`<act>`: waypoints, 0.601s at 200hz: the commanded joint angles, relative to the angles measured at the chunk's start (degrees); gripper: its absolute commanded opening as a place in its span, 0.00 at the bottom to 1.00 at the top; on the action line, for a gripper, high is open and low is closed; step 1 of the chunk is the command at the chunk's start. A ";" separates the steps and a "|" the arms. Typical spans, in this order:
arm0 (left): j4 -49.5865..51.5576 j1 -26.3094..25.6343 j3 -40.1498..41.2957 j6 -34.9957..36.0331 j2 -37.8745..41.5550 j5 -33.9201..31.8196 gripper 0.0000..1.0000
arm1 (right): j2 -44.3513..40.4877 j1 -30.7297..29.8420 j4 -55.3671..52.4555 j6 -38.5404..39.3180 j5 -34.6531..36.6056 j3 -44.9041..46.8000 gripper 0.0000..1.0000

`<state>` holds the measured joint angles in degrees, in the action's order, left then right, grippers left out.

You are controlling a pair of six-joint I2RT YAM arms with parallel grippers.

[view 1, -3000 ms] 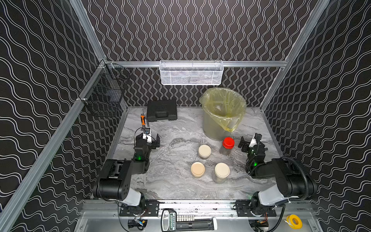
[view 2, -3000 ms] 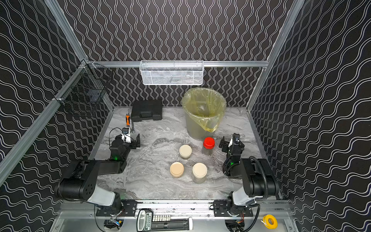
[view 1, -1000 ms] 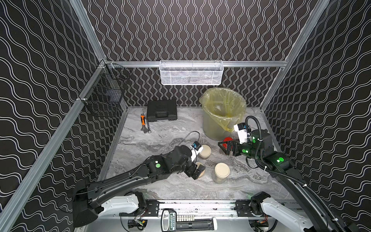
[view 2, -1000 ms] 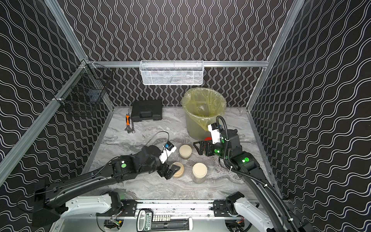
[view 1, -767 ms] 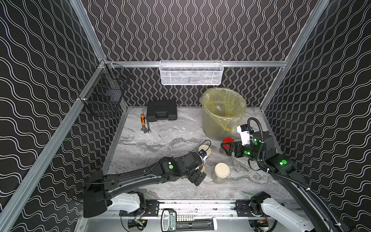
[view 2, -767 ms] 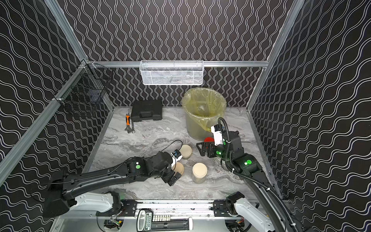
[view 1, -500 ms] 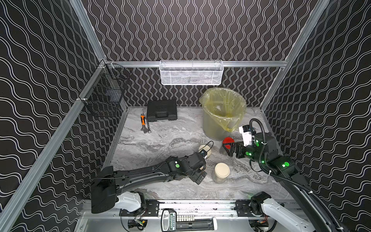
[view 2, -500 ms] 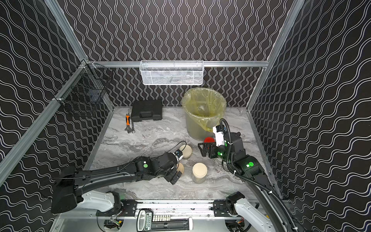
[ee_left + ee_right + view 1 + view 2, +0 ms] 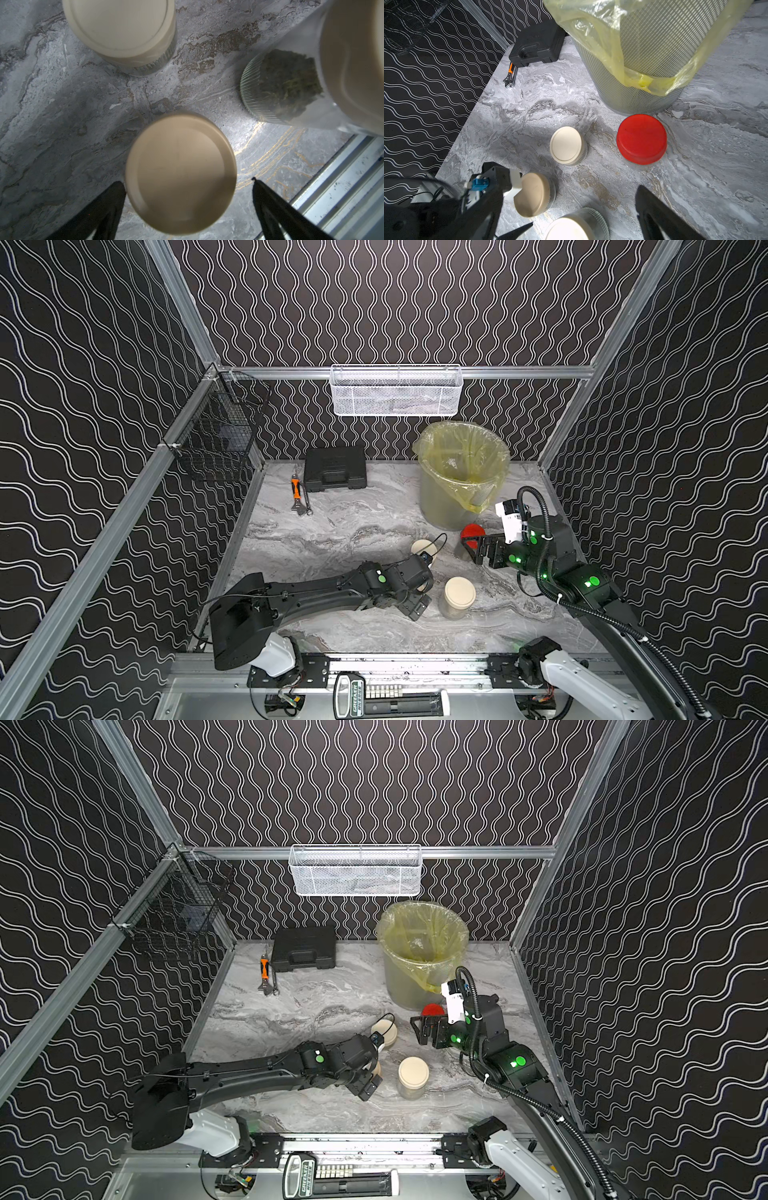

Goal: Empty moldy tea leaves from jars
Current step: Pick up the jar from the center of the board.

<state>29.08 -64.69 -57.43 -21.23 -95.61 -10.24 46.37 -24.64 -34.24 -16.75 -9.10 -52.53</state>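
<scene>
Four glass jars stand mid-table. My left gripper (image 9: 419, 596) (image 9: 187, 180) is open and hangs over the front-left cream-lidded jar (image 9: 180, 172). Its fingers (image 9: 112, 207) flank the lid without touching it. In the top views this jar is mostly hidden by the gripper. The front-right cream-lidded jar (image 9: 459, 597) (image 9: 412, 1073) shows dark tea leaves (image 9: 286, 87) through its glass. A third cream-lidded jar (image 9: 424, 548) (image 9: 565, 148) stands behind. My right gripper (image 9: 482, 549) (image 9: 584, 205) is open and empty, just short of the red-lidded jar (image 9: 471, 532) (image 9: 641, 139).
A mesh bucket (image 9: 440, 506) lined with a yellow bag stands right behind the red-lidded jar. A black case (image 9: 334, 468) and an orange-handled wrench (image 9: 297, 499) lie at the back left. A white basket (image 9: 395, 389) and a black wire basket (image 9: 216, 439) hang on the walls.
The left arm has reached further right and settled over the front-left jar, covering it. The right gripper has shifted slightly right, beside the red-lidded jar. Both stayed open.
</scene>
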 commanded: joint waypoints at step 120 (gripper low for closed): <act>-5.16 2.20 0.08 -0.65 -4.84 1.32 0.98 | -0.17 -0.05 0.32 -0.82 0.42 -0.11 1.00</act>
<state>23.97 -62.61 -57.60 -21.28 -99.94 -9.45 46.13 -24.64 -34.24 -17.12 -8.88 -52.53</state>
